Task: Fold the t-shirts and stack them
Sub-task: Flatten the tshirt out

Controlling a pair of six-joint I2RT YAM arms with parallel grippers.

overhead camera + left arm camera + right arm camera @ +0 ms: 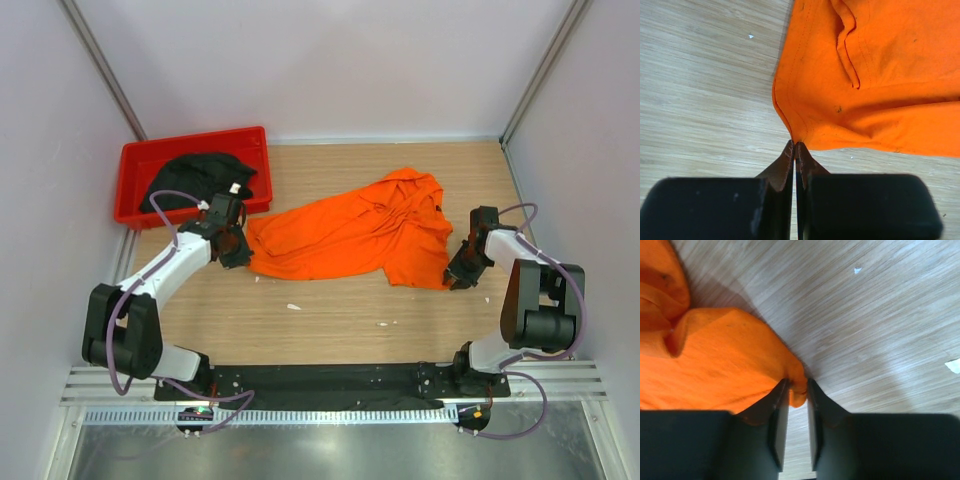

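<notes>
From above, the orange t-shirt [350, 235] lies crumpled and partly spread on the middle of the wooden table [330, 320], while the black t-shirt [195, 180] sits bunched inside the red bin [190, 145] at the far left corner. The left gripper [236, 250] is at the orange shirt's left edge and the right gripper [458, 278] at its near right corner, so the cloth stretches between the two. In the left wrist view the jaws are pressed together with no gap, and a corner of the orange t-shirt [870, 85] is drawn to a point that runs straight into the fingertips [789, 152], pinched there; the rest of the shirt fans out beyond and to the right over the table. In the right wrist view the jaws stand narrow, with a small rounded fold of the orange t-shirt [715, 360] sitting between the fingertips [781, 390] and touching both, the gap below it bare; the bulk of the shirt lies to the left of the jaws, bare wood to the right.
</notes>
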